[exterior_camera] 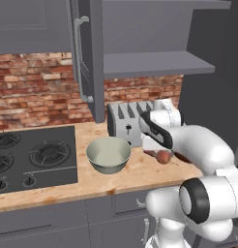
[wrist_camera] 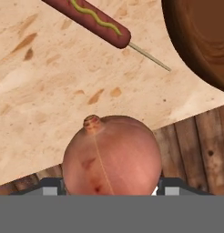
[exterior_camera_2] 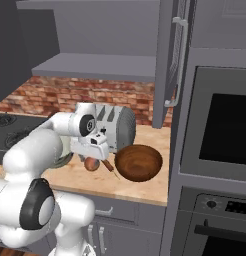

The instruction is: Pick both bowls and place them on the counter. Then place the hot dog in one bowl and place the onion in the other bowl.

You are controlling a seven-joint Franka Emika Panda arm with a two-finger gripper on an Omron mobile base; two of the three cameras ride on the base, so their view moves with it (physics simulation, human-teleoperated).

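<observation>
Claw [wrist_camera: 110, 184] closed on onion [wrist_camera: 111, 157], jaws wide, one finger on each side. Hot dog [wrist_camera: 89, 20] lies on counter [wrist_camera: 50, 91] near front edge, beside brown bowl [wrist_camera: 202, 36].

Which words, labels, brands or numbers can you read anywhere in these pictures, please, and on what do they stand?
None can be read.
The oven's control panel has a knob and faint marks, too small to read.
The toaster and the stove's knobs carry no legible text.
The yellow squiggle on the hot dog is mustard, not writing.
</observation>
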